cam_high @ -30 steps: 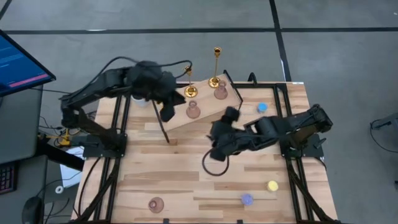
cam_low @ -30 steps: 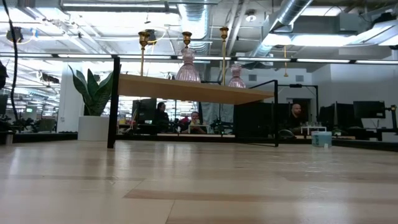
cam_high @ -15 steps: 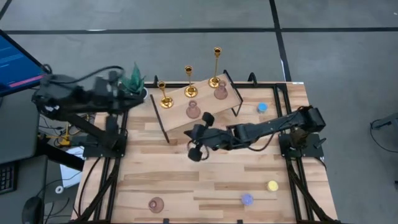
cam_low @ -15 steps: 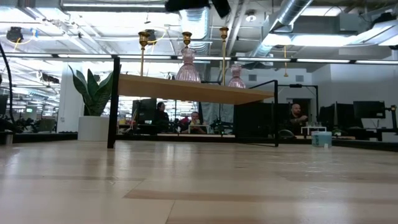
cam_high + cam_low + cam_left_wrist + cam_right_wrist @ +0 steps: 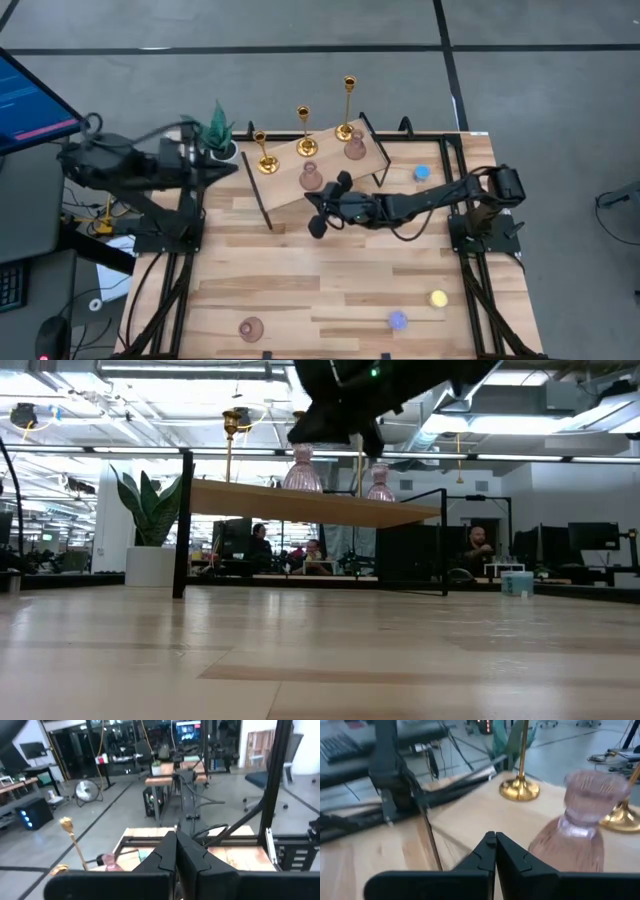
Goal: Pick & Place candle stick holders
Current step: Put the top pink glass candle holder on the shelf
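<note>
Right end effector [image 5: 318, 212]: fingertips pressed together, nothing between them; stretched across the tabletop [image 5: 330, 290] to the front edge of the raised wooden shelf [image 5: 330, 190]; just beside a pink holder [image 5: 312, 178] that stands on the shelf.
Left end effector [image 5: 176, 851]: fingers meeting at the tips, nothing held; pulled back off the tabletop's left edge, near the potted plant [image 5: 216, 130].
Gold candlesticks: three upright in a row along the shelf's far edge; shortest [image 5: 263, 155] at the left end, middle one [image 5: 305, 133], tallest [image 5: 347, 108] at the right.
Pink holders: a second one [image 5: 355, 147] on the shelf beside the tallest candlestick; a third [image 5: 250, 328] alone on the tabletop near its front edge, well apart from the shelf.
Round lights: blue one [image 5: 421, 173] by the shelf's right end; yellow one [image 5: 438, 299] and purplish one [image 5: 397, 320] near the front right.
</note>
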